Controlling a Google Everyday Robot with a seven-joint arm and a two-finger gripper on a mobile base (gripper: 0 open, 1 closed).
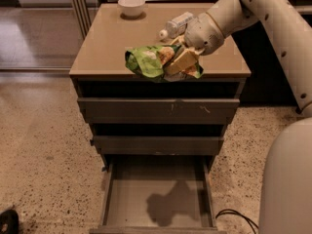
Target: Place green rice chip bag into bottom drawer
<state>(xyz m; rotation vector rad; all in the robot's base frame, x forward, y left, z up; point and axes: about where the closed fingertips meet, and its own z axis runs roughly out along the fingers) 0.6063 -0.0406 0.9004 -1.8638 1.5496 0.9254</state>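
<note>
The grey-brown cabinet [109,45] stood with its two upper drawers closed and the bottom drawer [130,201] pulled fully out at floor level, nothing lying on its flat floor but a shadow. The white arm [273,18] reached in from the right over the cabinet top, and the gripper [179,62] at the top's front edge was clenched on the green rice chip bag [145,61], which hung over that edge, well above the bottom drawer. Behind the gripper a clear bottle [178,24] lay on its side, and a white bowl [131,6] stood near the back edge.
</note>
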